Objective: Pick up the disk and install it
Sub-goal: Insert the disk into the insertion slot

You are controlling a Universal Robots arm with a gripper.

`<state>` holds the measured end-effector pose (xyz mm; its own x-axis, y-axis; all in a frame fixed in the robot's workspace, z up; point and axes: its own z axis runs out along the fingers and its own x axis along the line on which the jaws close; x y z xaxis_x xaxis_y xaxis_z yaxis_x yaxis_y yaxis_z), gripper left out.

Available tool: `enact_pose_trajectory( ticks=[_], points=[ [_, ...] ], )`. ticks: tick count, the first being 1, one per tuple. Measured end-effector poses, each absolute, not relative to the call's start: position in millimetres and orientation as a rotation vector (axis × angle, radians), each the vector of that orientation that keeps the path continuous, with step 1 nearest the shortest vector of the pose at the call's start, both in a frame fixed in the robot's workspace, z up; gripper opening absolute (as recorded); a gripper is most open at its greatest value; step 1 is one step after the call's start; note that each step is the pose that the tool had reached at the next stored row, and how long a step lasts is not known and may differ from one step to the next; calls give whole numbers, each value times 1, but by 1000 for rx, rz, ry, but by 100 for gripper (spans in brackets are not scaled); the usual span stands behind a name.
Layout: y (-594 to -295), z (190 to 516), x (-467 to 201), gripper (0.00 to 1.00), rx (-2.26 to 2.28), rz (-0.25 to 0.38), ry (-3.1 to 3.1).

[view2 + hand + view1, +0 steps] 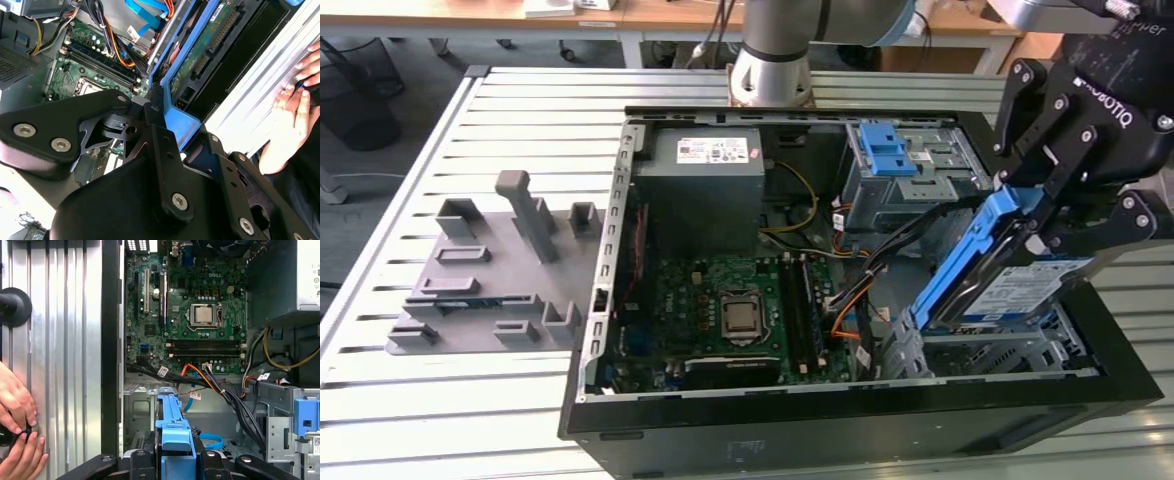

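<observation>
The disk (1015, 291), silver with a white-and-blue label and a blue carrier frame, hangs steeply tilted over the drive cage (994, 356) at the front corner of the open computer case, on the exterior view's right. My black gripper (1037, 222) is shut on its upper end. The second wrist view shows the blue frame (183, 119) clamped between the fingers (156, 107), with the disk's green circuit side (209, 46) beyond. In the first wrist view the blue carrier edge (172, 424) points out from the gripper (172, 460) above the grey metal cage (143, 409).
The case holds a green motherboard (734, 315), a grey power-supply box (710, 170), cable bundles (854, 285) and a blue latch (886, 152) on the upper bay. A grey fixture block (494, 275) lies on the slatted table. A person's hands (17, 430) rest beside the case wall.
</observation>
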<state>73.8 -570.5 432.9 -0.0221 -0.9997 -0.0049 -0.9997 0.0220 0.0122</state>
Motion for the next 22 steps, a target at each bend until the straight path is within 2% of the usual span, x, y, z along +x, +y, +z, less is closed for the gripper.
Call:
enact_pose_trajectory(
  ticks=[22],
  points=[
    [-571, 411, 74, 37, 2193, -19, -2242]
  ],
)
